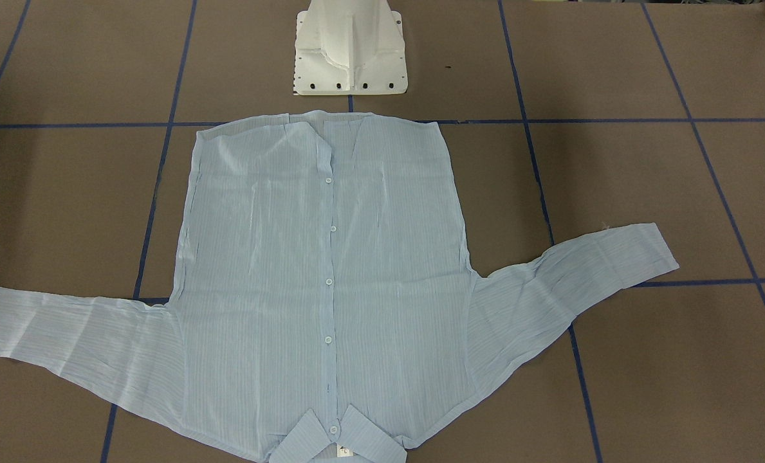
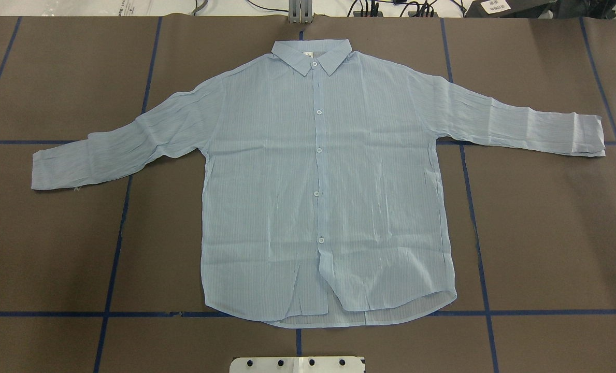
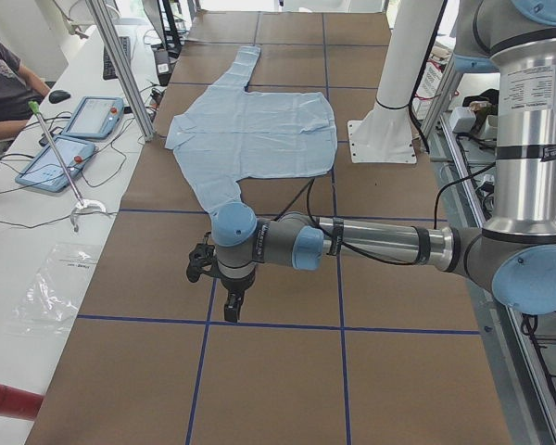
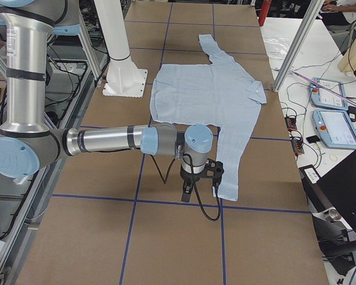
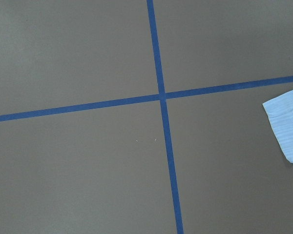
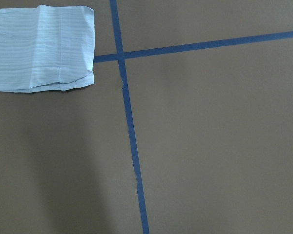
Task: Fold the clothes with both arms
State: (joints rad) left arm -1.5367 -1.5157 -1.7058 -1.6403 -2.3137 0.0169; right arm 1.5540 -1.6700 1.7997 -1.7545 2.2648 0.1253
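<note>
Watching the feeds from my desk here: the shirt lies flat and buttoned on the brown table, straight in front of the white pedestal. Its hem is the edge nearest the pedestal, close but not touching, and the collar is on the side farthest from the pedestal. The sleeves are spread sideways, one to each side of the pedestal.

The left arm reaches out low, well off to the pedestal's left. Its left gripper points down over bare table past the sleeve end, and the wrist cam only catches the left-side cuff at its edge. The right arm does the same on the pedestal's right, with the right gripper hanging just beside the right-side cuff.

I see no cloth in either gripper, but from these side angles I honestly can't tell how far apart the fingers are
</note>
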